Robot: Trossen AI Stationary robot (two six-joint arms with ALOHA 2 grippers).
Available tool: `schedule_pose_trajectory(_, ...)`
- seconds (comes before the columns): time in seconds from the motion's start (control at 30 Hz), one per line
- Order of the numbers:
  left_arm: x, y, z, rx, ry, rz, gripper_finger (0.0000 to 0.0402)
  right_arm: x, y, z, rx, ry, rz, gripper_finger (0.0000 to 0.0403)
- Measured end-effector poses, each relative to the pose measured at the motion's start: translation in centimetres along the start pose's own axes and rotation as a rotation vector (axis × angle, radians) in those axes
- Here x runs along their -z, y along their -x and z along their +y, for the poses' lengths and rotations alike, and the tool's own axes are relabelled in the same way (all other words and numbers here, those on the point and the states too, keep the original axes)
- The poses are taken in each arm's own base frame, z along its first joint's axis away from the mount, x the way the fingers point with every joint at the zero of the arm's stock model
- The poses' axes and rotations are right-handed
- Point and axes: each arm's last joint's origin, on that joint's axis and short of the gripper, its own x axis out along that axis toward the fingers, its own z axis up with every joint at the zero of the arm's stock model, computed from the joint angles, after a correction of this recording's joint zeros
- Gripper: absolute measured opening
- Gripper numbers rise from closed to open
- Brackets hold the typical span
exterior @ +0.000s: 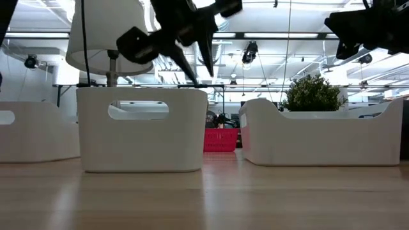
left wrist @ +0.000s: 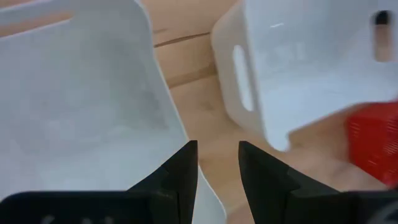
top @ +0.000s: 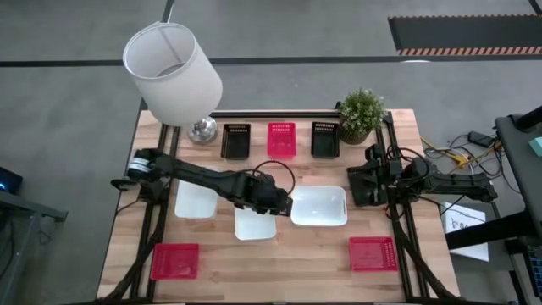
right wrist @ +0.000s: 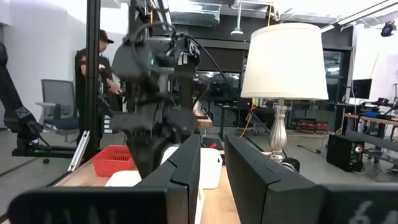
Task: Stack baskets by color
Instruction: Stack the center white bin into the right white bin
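Observation:
Three white baskets stand mid-table on their bottoms: left [top: 195,201], middle [top: 255,223], right [top: 319,206]. Two black baskets [top: 235,140] [top: 325,140] and a red basket [top: 281,140] line the far edge. Two more red baskets [top: 175,261] [top: 373,253] lie near the front edge. My left gripper [top: 284,203] hangs open, slanting down, over the gap between the middle white basket [left wrist: 81,106] and the right one [left wrist: 311,68], touching neither; it [exterior: 201,76] is above their rims. My right gripper [top: 356,185] waits open at the table's right side, raised.
A lamp with a white shade [top: 174,72] stands at the far left corner, and a potted plant [top: 362,114] at the far right. Bare wood [top: 279,263] lies between the two near red baskets. A person [right wrist: 102,65] stands in the room beyond the table.

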Motion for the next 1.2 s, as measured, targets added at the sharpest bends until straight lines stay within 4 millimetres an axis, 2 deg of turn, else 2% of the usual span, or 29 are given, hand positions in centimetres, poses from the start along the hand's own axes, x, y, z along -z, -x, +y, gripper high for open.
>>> schedule_pose_trajectory(0.13,0.2,-1.4,0.2,-0.039,0.000,0.002,0.0099,0.0,0.0,0.0,0.003,0.000,0.001,0.0068)
schedule_pose_trajectory(0.6,0.4,-3.8,1.0,-0.079,-0.006,-0.070,0.0099,0.0,0.0,0.0,0.004,-0.001,0.002,0.0068)
schedule_pose_trajectory(0.73,0.6,-5.1,1.1,-0.098,-0.009,-0.066,0.0099,0.0,0.0,0.0,0.004,-0.001,0.003,0.0068)
schedule_pose_trajectory(1.2,0.8,-6.3,1.4,-0.121,-0.014,-0.057,0.0099,0.2,0.0,0.0,0.003,-0.005,0.023,0.0068)
